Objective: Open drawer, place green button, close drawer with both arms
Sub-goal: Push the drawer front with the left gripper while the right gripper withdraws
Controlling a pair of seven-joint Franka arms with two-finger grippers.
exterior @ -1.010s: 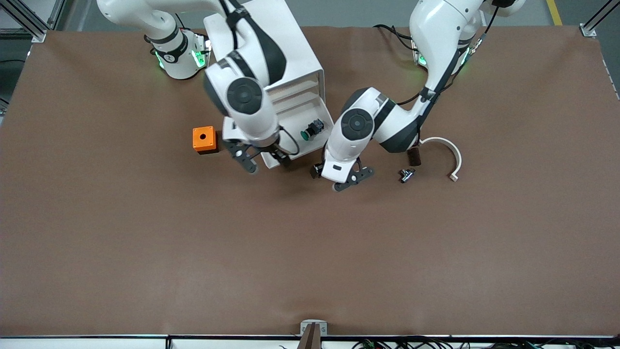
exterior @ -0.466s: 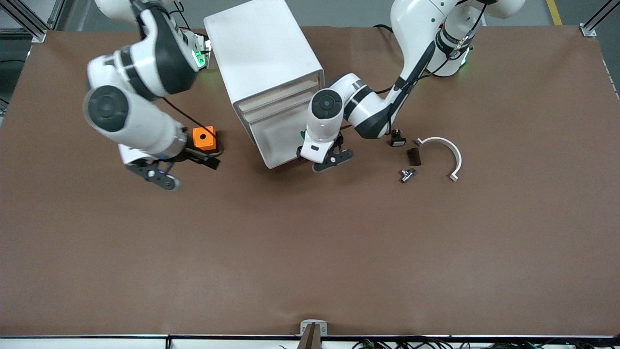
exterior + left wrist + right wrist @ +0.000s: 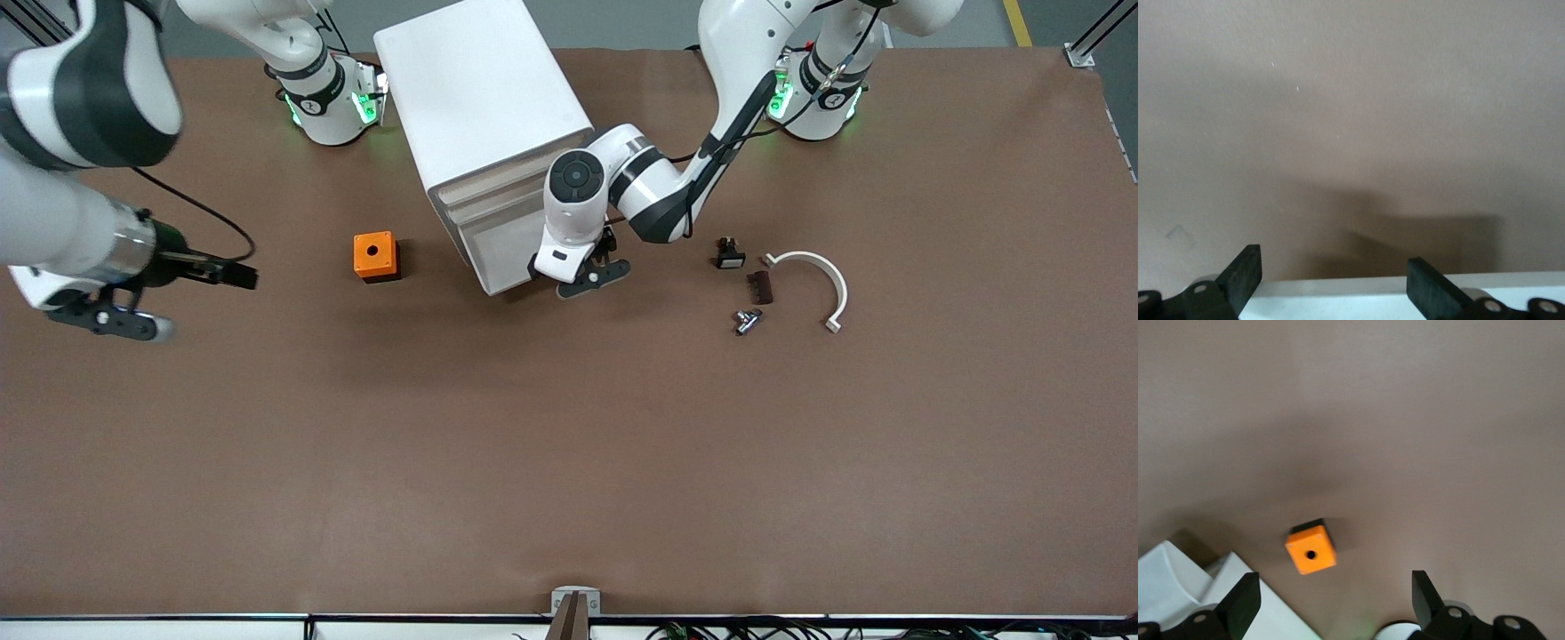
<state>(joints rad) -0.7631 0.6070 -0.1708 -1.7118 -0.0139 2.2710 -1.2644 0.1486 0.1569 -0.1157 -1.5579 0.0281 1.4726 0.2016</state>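
Note:
The white cabinet (image 3: 484, 124) stands near the robots' bases. Its bottom drawer (image 3: 508, 262) is only partly pushed in, still sticking out beyond the three above. The button is hidden; it shows in no view. My left gripper (image 3: 578, 283) is open and low at the drawer's front. In the left wrist view the left gripper (image 3: 1333, 260) has its fingers spread on either side of a white drawer edge (image 3: 1338, 297). My right gripper (image 3: 203, 305) is open and empty over bare table toward the right arm's end. In the right wrist view the right gripper (image 3: 1335, 579) holds nothing.
An orange cube with a hole (image 3: 374, 256) sits beside the cabinet and shows in the right wrist view (image 3: 1311, 550). Toward the left arm's end lie a small black part with a white face (image 3: 729, 255), a brown part (image 3: 758, 286), a metal piece (image 3: 746, 320) and a white curved piece (image 3: 822, 276).
The right arm has swung away from the drawer, past the orange cube, toward its end of the table. The left gripper has pushed the open drawer partly in, and the button has gone out of sight.

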